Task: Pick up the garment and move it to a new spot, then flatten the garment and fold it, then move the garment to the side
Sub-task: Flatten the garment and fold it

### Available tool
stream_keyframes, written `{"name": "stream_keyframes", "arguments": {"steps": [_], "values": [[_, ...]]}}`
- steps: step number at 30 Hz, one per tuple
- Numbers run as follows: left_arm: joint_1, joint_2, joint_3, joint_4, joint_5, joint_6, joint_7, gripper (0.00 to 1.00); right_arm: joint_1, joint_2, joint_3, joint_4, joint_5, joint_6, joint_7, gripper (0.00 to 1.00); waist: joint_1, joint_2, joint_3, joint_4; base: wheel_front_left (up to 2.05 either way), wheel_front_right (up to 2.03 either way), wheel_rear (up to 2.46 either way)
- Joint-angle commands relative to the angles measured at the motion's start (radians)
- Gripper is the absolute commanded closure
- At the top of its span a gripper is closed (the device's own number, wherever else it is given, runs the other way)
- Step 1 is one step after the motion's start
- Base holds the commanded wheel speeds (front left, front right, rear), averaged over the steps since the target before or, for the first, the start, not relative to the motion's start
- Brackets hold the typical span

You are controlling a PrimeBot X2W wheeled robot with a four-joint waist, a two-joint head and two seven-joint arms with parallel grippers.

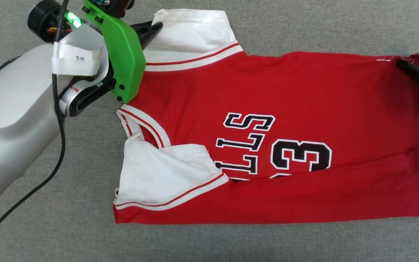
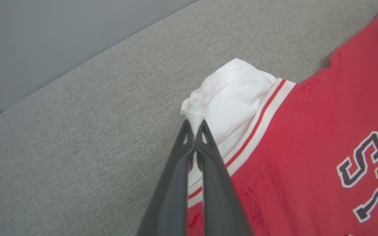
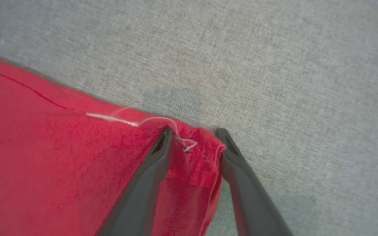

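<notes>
- Head view: you have the garment (image 1: 267, 91) spread flat on the grey cloth surface (image 1: 231, 240), collar toward your left and hem toward your right. The near long edge is folded up over the lower part of the black lettering, and the near white sleeve (image 1: 166, 174) is tucked in on top of the red.
- Head view: your left gripper (image 1: 156, 27) sits at the far white sleeve, and your right gripper (image 1: 404, 65) is at the far hem corner.
- Left wrist view: your left claw's fingers (image 2: 208, 157) are pressed together, pinching a peak of the far sleeve's white cloth at their tips. The striped trim and red chest lie just beside them.
- Right wrist view: your right claw's fingers (image 3: 149, 170) are spread, straddling the bunched red hem corner, where a loose white thread (image 3: 126, 120) trails. Cloth fills the gap between them, but you cannot tell whether they squeeze it.
</notes>
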Motion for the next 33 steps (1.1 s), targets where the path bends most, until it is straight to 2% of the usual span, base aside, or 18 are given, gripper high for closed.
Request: {"name": "stream_keyframes", "arguments": {"steps": [1, 5, 6, 10, 16, 24, 33], "values": [[0.021, 0.003, 0.004, 0.011, 0.002, 0.001, -0.014, 1.00, 0.028, 0.027, 0.036, 0.032, 0.024, -0.001, -0.028, 1.00, 0.0001, 0.0000, -0.017, -0.008, 0.00, 0.00, 0.00], [0.042, 0.008, 0.008, 0.032, 0.003, 0.003, -0.047, 1.00, 0.026, 0.016, 0.056, 0.022, 0.030, -0.001, -0.151, 1.00, 0.0001, 0.0000, -0.065, -0.017, 0.00, 0.00, 0.00], [0.092, 0.043, -0.001, 0.019, 0.003, 0.010, -0.072, 1.00, 0.043, 0.011, 0.082, 0.006, 0.043, -0.001, -0.267, 1.00, 0.0001, 0.0000, -0.122, -0.030, 0.00, 0.00, 0.00], [0.165, 0.079, -0.007, -0.028, -0.008, 0.035, -0.105, 1.00, 0.091, -0.001, 0.105, -0.015, 0.064, -0.001, -0.358, 1.00, 0.0001, 0.0000, -0.183, -0.031, 0.00, 0.00, 0.00], [0.285, 0.150, -0.037, -0.134, -0.006, 0.095, -0.133, 1.00, 0.196, -0.041, 0.124, -0.058, 0.082, -0.001, -0.451, 1.00, 0.0001, 0.0000, -0.262, -0.025, 0.00, 0.00, 0.00], [0.456, 0.197, -0.074, -0.260, -0.042, 0.186, -0.168, 1.00, 0.389, -0.082, 0.092, -0.123, 0.115, -0.001, -0.527, 1.00, 0.0001, 0.0000, -0.335, -0.013, 0.00, 0.00, 0.00], [0.615, 0.195, -0.113, -0.235, -0.067, 0.217, -0.196, 1.00, 0.628, -0.052, -0.003, -0.181, 0.137, -0.001, -0.556, 1.00, 0.0001, 0.0000, -0.345, -0.017, 0.00, 0.00, 0.00]]}}
